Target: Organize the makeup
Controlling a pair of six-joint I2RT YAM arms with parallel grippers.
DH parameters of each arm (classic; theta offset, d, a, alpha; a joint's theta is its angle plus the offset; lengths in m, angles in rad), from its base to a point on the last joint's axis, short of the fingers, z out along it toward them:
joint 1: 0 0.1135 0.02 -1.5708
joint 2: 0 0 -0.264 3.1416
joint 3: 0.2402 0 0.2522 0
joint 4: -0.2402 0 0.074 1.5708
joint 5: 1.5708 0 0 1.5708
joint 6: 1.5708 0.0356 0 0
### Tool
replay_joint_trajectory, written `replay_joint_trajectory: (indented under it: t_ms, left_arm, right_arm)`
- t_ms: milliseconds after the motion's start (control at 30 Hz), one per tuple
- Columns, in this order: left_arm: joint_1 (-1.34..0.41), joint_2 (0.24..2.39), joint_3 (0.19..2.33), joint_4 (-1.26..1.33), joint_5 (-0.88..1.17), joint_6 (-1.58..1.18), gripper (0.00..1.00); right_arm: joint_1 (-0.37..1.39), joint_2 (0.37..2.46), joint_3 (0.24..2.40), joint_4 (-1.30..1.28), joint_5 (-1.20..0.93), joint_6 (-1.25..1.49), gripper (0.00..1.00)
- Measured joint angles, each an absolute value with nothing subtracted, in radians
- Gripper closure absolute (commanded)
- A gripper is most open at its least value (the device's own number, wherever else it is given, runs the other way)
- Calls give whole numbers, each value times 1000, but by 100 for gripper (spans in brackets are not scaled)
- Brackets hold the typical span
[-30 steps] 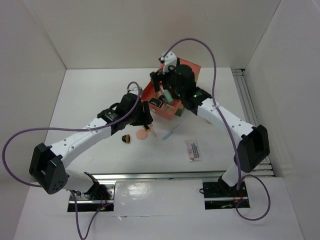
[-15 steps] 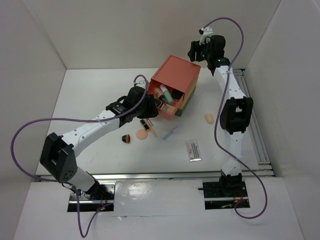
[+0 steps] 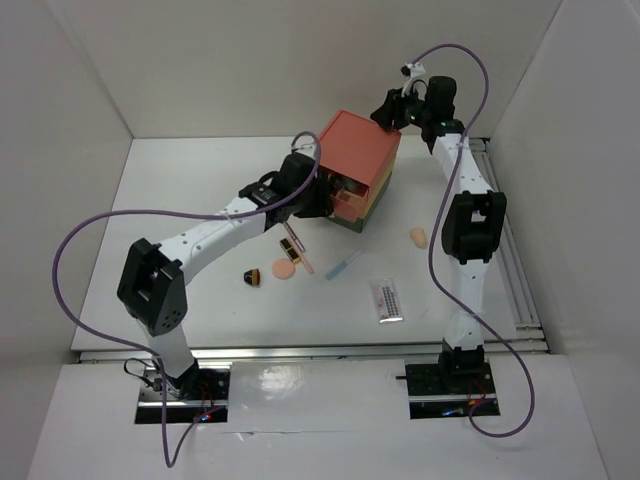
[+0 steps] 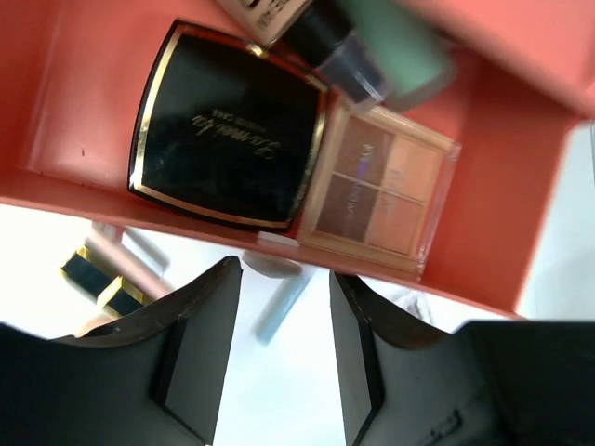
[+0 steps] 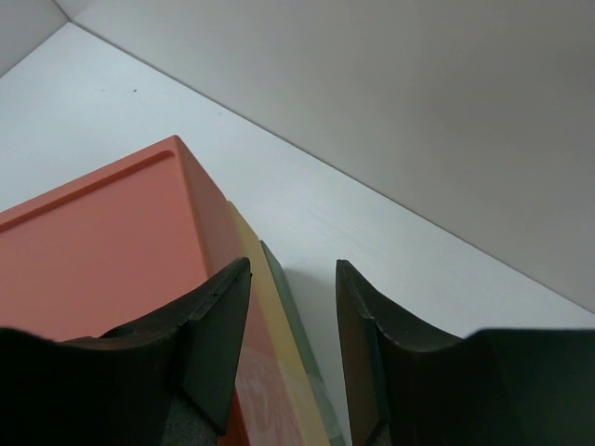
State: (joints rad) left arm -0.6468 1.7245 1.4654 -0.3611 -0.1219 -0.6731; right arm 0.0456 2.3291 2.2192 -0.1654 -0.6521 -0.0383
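The coral-topped drawer box [image 3: 362,150] stands at the back centre with its top drawer [image 4: 56,102] partly out. In the drawer lie a black square compact [image 4: 228,125], an eyeshadow palette [image 4: 386,190] and a green-capped tube [image 4: 400,51]. My left gripper [image 3: 318,200] [image 4: 284,274] is open and empty, its fingertips just short of the drawer's front wall. My right gripper [image 3: 386,112] [image 5: 290,269] is partly closed on the box's back right corner [image 5: 279,307], steadying it. On the table lie a lipstick [image 3: 290,245], a round compact [image 3: 285,270], a blue stick [image 3: 342,265], a lash pack [image 3: 387,298] and a peach sponge [image 3: 418,236].
A small black and orange item [image 3: 252,277] lies left of the round compact. White walls close in the back and both sides. A metal rail [image 3: 505,240] runs along the right edge. The loose makeup sits between the two arms in front of the box.
My right arm swung from over the drawer to behind the box, and the peach sponge now lies on the table. My left gripper moved toward the box; the drawer sits further in.
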Motion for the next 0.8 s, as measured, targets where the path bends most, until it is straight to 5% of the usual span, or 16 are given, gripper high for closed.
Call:
replay_joint_trajectory:
  t_ms: [267, 467, 800]
  left_arm:
    - [-646, 1893, 1723, -307, -148, -627, 44]
    - [-649, 1921, 1760, -338, -173, -603, 34]
    - [-647, 1704, 1219, -65, -148, -525, 24]
  right_arm:
    - [45, 2270, 2120, -130, -696, -42, 51]
    - [44, 2248, 2092, -113, -688, -50, 51]
    - [44, 2237, 2079, -117, -674, -60, 47]
